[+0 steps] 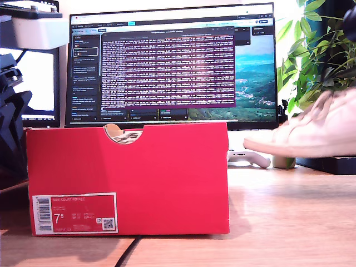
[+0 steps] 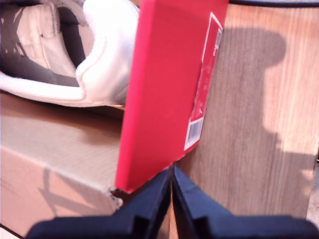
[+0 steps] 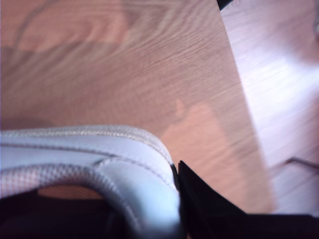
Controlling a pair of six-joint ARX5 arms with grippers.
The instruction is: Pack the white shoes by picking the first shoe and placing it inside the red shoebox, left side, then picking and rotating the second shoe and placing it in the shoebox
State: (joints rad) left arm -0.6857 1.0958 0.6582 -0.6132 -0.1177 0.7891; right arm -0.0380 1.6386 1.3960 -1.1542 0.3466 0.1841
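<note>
Shoebox (image 1: 128, 178) stands on the wooden desk (image 1: 289, 217), red, label face toward the exterior camera, one white shoe (image 2: 75, 55) already lying inside it. My first gripper (image 2: 172, 174) hangs over the box's corner edge, its dark fingers pressed together with nothing between them. My second gripper (image 3: 174, 189) is clamped on the collar of the other shoe (image 1: 311, 130), held clear above the desk at the exterior view's right. Bare desk lies between that shoe and the box wall.
</note>
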